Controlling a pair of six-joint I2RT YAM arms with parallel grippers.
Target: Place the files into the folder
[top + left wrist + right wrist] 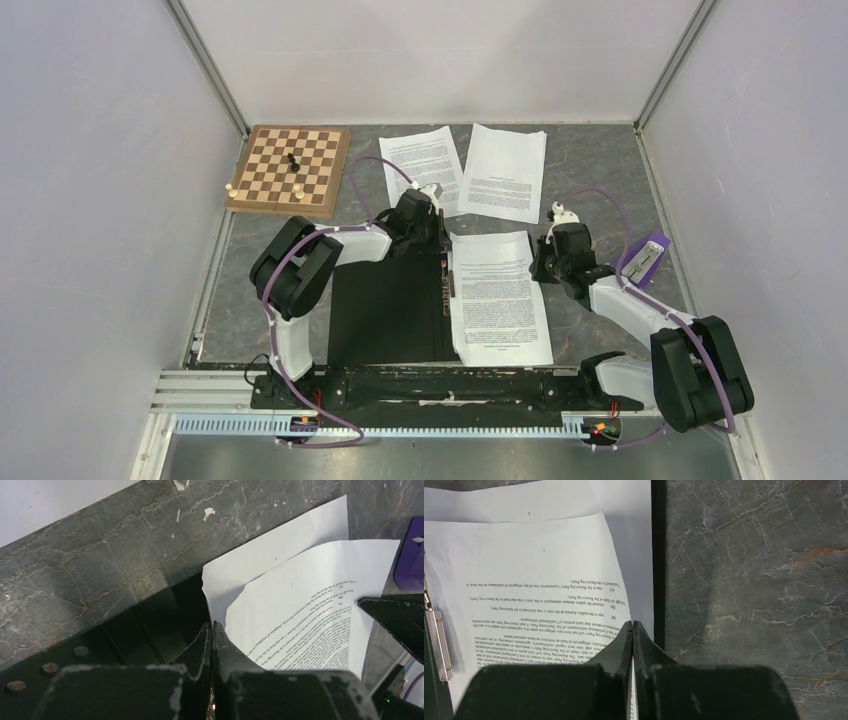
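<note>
The folder point(385, 310) lies open with its black inner faces up; its dark face also shows in the left wrist view point(150, 620) and its edge shows in the right wrist view point(658, 555). One printed sheet point(497, 295) is over its right half, with a white layer showing under it. My left gripper point(425, 225) is shut at the sheet's far left edge point(280, 615). My right gripper point(548, 262) is shut on the sheet's right edge point(524, 570), paper showing between its fingers. Two more sheets point(425, 165) point(505, 170) lie at the back.
A wooden chessboard point(290, 168) with a few pieces sits at the back left. A purple object point(645, 258) lies at the right, beside my right arm. A metal clip point(446, 275) runs along the folder's spine. Walls close in on three sides.
</note>
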